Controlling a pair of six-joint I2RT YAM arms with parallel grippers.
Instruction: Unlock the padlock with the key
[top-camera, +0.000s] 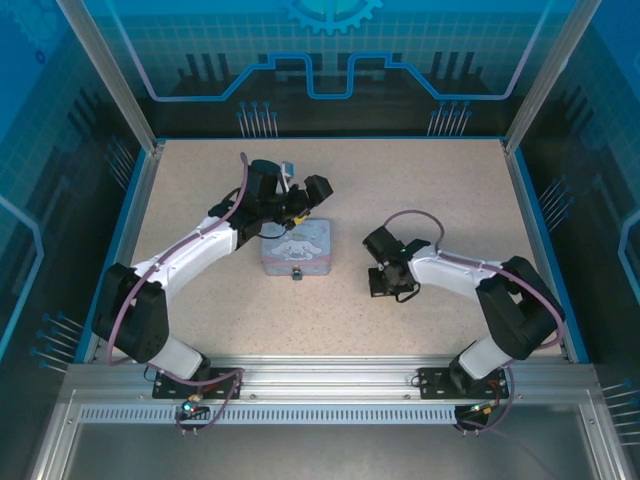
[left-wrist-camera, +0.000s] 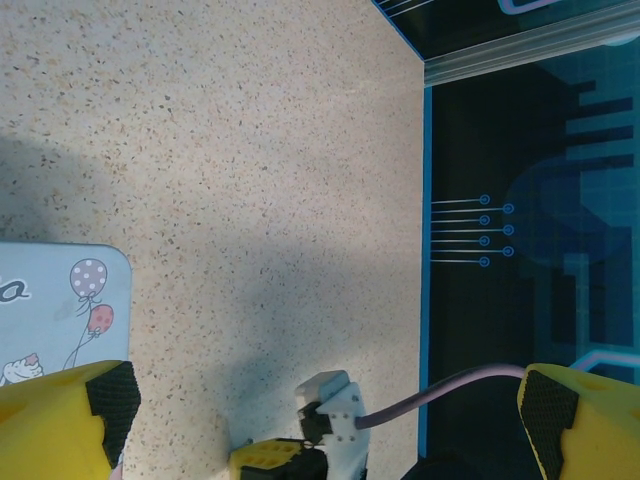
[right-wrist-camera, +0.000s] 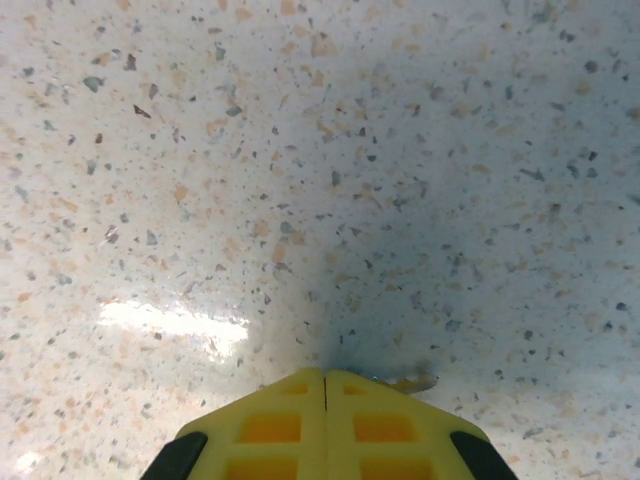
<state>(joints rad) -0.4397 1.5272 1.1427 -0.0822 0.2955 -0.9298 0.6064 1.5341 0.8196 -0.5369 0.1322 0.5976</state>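
Note:
The tiny dark padlock (top-camera: 297, 272) hangs at the near edge of the pastel tin (top-camera: 297, 246), in the middle of the table. My left gripper (top-camera: 303, 205) hovers over the tin's far edge. It stands wide open (left-wrist-camera: 325, 400) with nothing between its yellow fingers (left-wrist-camera: 60, 420), and the tin's corner (left-wrist-camera: 55, 300) lies beside the left one. To the right of the tin, my right gripper (top-camera: 390, 283) points down at the table. Its fingers (right-wrist-camera: 325, 375) are shut flat together on the tabletop. A sliver of the thin key (right-wrist-camera: 412, 382) pokes out sideways from under the right fingertip.
The speckled tabletop (top-camera: 420, 180) is bordered by a blue rim and glass walls (left-wrist-camera: 520, 200). A white connector with a purple cable (left-wrist-camera: 335, 410) shows near the left wrist. Open floor lies behind and in front of the tin.

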